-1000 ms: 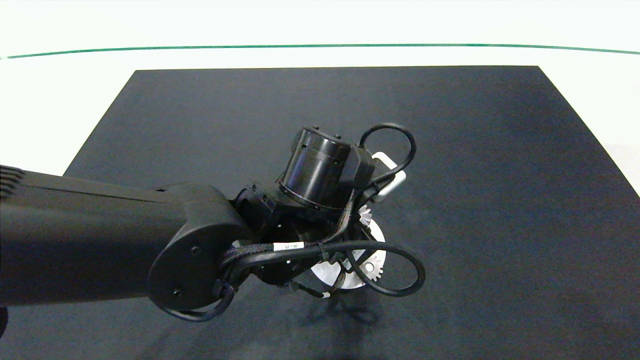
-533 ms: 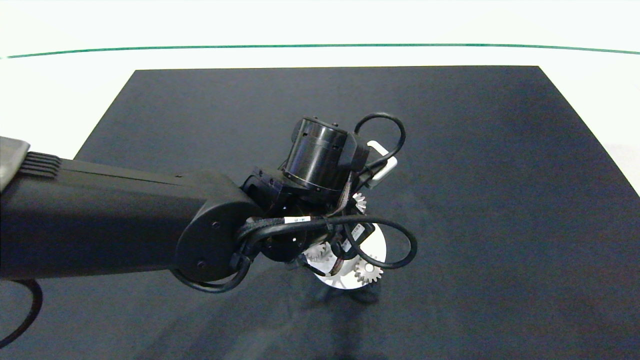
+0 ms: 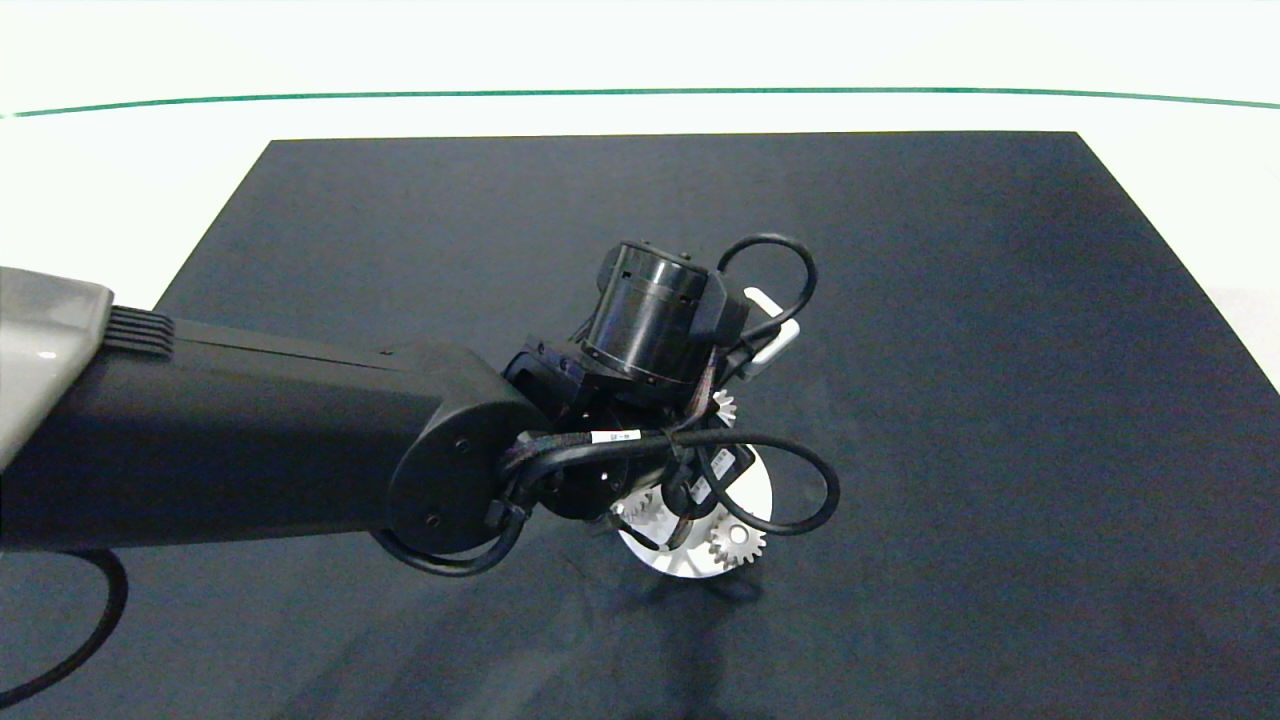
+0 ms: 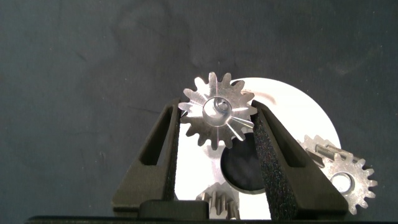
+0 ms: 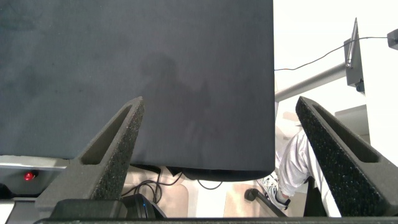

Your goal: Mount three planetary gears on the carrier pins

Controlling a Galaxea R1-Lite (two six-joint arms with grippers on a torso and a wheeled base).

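The left arm [image 3: 250, 440] comes in over the dark mat [image 3: 1000, 350] on the counter [image 3: 100, 200], and its wrist hides a good chunk of the white disc [image 3: 755, 490]. The left gripper [image 4: 217, 140] has its fingers [image 4: 163, 146] clamped on one planetary gear [image 4: 217, 115]: shiny silver, pointed teeth all round, round centre bore. The gear is squeezed at its two sides between the foam pads, its flat face turned to the wrist camera, so its bore axis runs roughly straight down at the disc. It sits over the disc's edge; can't tell if it's on a pin yet.

A second gear [image 4: 346, 179] lies flat on the disc to one side of the big centre hole [image 4: 241, 168], with what looks like a carrier pin [image 4: 322, 149] showing through its centre bore. A third gear [image 4: 217, 204] peeks in between the fingers, mostly hidden. In the head view two gears show on the disc near its front edge.

The right gripper [image 5: 227, 155] hangs off past the mat's edge, fingers spread wide apart and empty, with a person's leg and shoe [image 5: 283, 177] below.
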